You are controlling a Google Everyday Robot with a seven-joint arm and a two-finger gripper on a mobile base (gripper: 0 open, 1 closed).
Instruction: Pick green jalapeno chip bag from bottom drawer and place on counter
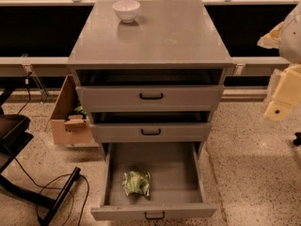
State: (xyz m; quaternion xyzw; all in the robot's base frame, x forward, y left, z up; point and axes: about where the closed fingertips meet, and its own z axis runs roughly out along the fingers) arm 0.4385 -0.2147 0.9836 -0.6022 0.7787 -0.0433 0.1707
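hanging at the right edge of the view, beside the cabinet and level with its upper drawers, the cream tool is well apart from every object; it is fully open. outward from it, the bottom drawer stands pulled out, presumably so its contents can be reached from above. the green jalapeno chip bag lies on the drawer floor, left of middle, touching no wall. the counter surface carries a white bowl near its back edge; the bare area in front would suit the bag. the pick appears not yet begun.
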